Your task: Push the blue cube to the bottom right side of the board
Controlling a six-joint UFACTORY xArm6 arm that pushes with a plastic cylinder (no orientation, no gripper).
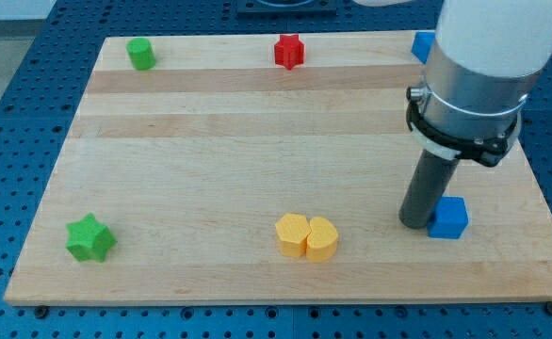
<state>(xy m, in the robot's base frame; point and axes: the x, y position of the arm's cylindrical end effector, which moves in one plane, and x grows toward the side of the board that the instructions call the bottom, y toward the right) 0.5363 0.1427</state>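
Observation:
The blue cube [449,217] sits on the wooden board [257,141] near the view's bottom right. My tip [415,223] rests on the board right against the cube's left side, touching or nearly touching it. A second blue block [423,45] shows at the view's top right, partly hidden behind the arm's white and grey body [478,66].
A green block [141,54] is at the top left and a red star [290,51] at the top middle. A green star [90,237] lies at the bottom left. Two yellow blocks [306,236] sit together at the bottom middle. The board's right edge is close to the cube.

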